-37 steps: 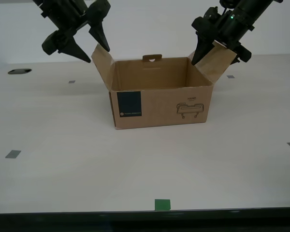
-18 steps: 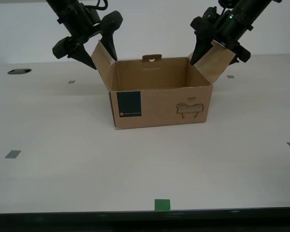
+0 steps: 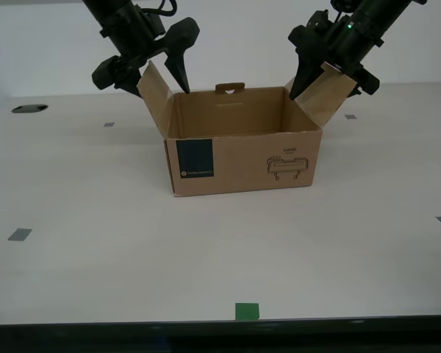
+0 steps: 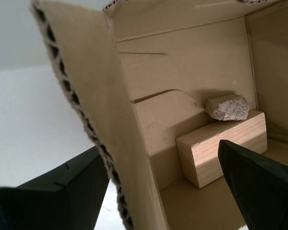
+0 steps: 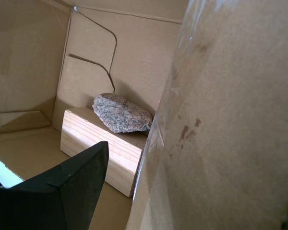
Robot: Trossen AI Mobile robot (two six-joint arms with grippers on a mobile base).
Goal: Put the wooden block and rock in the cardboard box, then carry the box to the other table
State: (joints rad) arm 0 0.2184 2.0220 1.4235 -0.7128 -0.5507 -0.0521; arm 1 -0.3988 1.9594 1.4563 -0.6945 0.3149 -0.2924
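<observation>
A brown corrugated cardboard box (image 3: 242,158) stands upright on the smooth pale table (image 3: 206,250), top open, side flaps raised and splayed outward. Its front carries a dark blue-green label square (image 3: 195,159) whose white print is too small to read, and a line drawing (image 3: 288,168) under the word "HAND".

Inside, a pale wooden block (image 4: 225,146), brick-shaped with visible grain, lies flat on the box floor, its long axis along a wall with a curved cut. A rough, speckled grey-brown rock (image 5: 121,113) rests on top of the block, lengthwise with it, against that wall.

My second end effector (image 3: 162,88) straddles the flap on the exterior view's left, released, its black fingers (image 4: 259,182) clear of the cardboard. My first end effector (image 3: 329,88) straddles the opposite flap, its fingers (image 5: 62,191) also spread and not clamping.
</observation>
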